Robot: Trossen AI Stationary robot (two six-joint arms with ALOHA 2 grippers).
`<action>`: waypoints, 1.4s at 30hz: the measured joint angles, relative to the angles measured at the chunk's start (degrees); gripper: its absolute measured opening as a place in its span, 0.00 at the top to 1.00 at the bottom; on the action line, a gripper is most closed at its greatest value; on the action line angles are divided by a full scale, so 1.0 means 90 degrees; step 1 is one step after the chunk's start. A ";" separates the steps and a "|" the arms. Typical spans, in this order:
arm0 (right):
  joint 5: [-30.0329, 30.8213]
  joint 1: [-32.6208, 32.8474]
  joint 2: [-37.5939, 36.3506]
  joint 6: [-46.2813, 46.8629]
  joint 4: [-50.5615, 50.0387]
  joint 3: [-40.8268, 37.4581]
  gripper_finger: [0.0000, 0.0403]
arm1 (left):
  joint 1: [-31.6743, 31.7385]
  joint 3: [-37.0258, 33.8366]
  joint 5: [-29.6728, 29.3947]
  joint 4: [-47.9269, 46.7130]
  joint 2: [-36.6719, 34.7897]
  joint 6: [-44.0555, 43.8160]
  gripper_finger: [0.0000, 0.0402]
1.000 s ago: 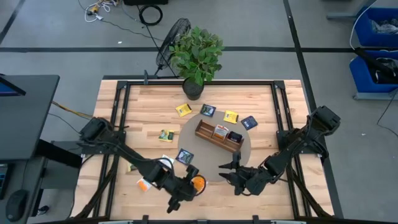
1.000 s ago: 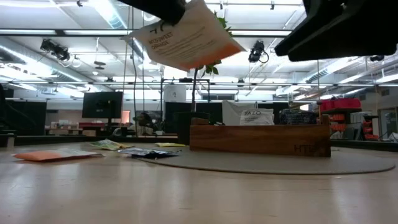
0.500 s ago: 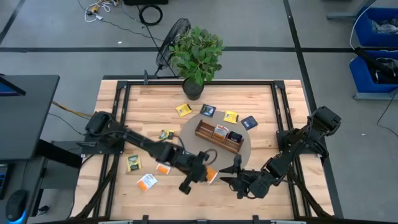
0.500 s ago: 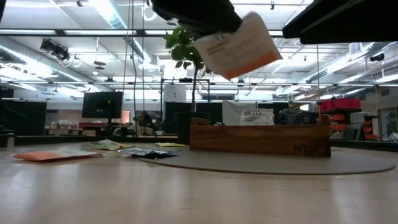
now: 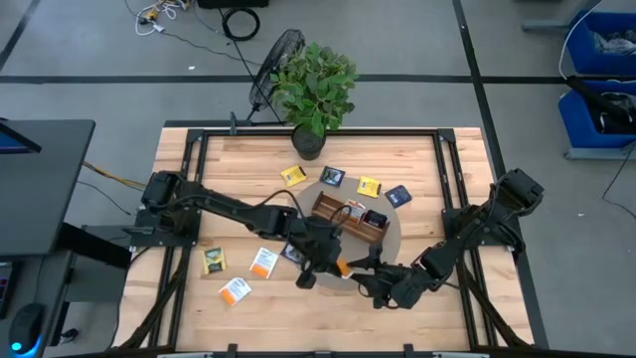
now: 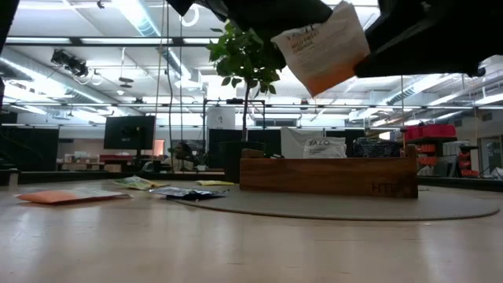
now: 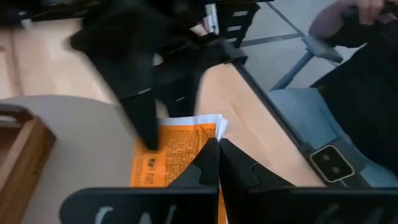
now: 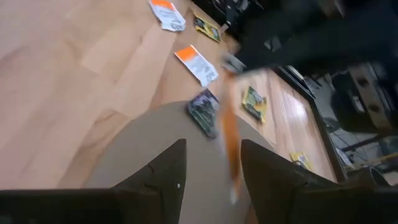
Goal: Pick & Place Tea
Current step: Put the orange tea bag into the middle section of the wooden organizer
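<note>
My left gripper (image 5: 331,261) is shut on an orange-and-white tea packet (image 6: 326,47), which hangs over the near edge of the round grey mat (image 5: 390,237). My right gripper (image 5: 366,275) stands open just to its right. In the right wrist view the packet (image 8: 231,146) shows edge-on in the gap ahead of the right fingers, apart from both. The long wooden box (image 5: 350,219) sits on the mat. Other tea packets lie flat on the table: yellow (image 5: 292,175), dark blue (image 5: 332,176), green (image 5: 265,215), and orange-and-white (image 5: 263,262). My left gripper pinches the packet between its two shut fingers at one edge (image 7: 210,135), near a corner. The fingers slant down toward the table's right side. The packet (image 6: 326,47) hangs tilted below them, lifted clear of mat and table.
A potted green plant (image 5: 313,85) stands at the far edge. More packets (image 5: 398,195) lie at the near left (image 5: 235,290) (image 5: 212,261) and far right of the box. A person's arm (image 7: 348,18) shows beyond the table's edge. Bare wood lies along the near edge.
My left gripper has carried the packet from the near left of the table toward the right and a little farther in, over the mat's near edge beside my right gripper. It has rolled on the way, and the packet has turned with it, staying clear of the table.
</note>
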 joint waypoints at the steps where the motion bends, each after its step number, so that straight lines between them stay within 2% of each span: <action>1: -0.0019 -0.0051 0.0000 0.0009 -0.0003 0.0000 0.60 | -0.0002 0.0000 0.0011 -0.0002 0.0000 0.0000 0.99; 6: -0.0262 -0.0257 -0.0002 0.0203 -0.0010 0.0000 0.61 | -0.0001 0.0000 -0.0003 -0.0009 0.0000 0.0000 0.99; 9: -0.0504 -0.0283 -0.0002 0.0313 0.0008 0.0000 0.65 | 0.0003 0.0000 -0.0009 -0.0085 0.0000 0.0000 0.99; 12: -0.0553 -0.0275 -0.0002 0.0404 0.0012 0.0000 0.73 | -0.0005 0.0000 -0.0090 -0.0119 0.0000 0.0002 0.99; 16: -0.0567 -0.0271 -0.0002 0.0558 -0.0038 0.0000 0.94 | -0.0003 0.0000 -0.0148 -0.0102 0.0000 0.0055 0.99; 17: -0.0616 -0.0271 -0.0002 0.0562 -0.0060 0.0000 0.96 | -0.0002 0.0000 -0.0152 -0.0104 0.0000 0.0058 0.99; 20: -0.0647 -0.0271 -0.0008 0.0915 -0.0101 0.0000 0.96 | -0.0029 0.0000 -0.0155 -0.0123 0.0000 0.0322 0.97; 27: -0.0601 -0.0271 -0.0127 0.2096 -0.0839 0.0002 0.99 | -0.0164 0.0017 -0.0368 -0.0371 -0.0143 0.0650 0.83; 30: -0.0548 -0.0269 -0.0129 0.2536 -0.0861 0.0002 0.99 | -0.0192 0.0012 -0.0880 -0.0825 -0.0245 0.0652 0.79; 33: -0.0495 -0.0267 -0.0129 0.2755 -0.0862 0.0002 0.99 | -0.0243 0.0010 -0.1714 -0.1401 -0.0335 0.0590 0.77; 35: -0.0461 -0.0259 -0.0129 0.2833 -0.0883 0.0002 0.99 | -0.0292 0.0011 -0.2046 -0.1602 -0.0333 0.0573 0.77; 42: -0.0506 -0.0372 -0.0141 0.3280 -0.0893 0.0002 1.00 | -0.0489 0.0007 -0.2216 -0.1681 -0.0348 0.0562 0.78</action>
